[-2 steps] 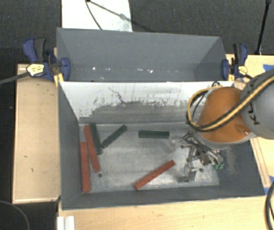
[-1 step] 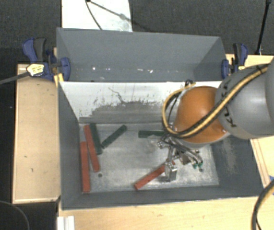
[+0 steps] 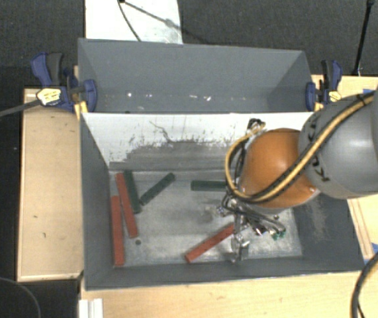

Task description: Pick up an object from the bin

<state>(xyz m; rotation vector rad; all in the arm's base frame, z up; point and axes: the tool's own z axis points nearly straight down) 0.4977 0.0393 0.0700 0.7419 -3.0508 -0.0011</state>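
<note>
By the front red stick — the claw.

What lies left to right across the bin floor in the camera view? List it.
Red stick along the left wall → slanted dark green stick → slanted red stick → robot's orange wrist cover.
</note>
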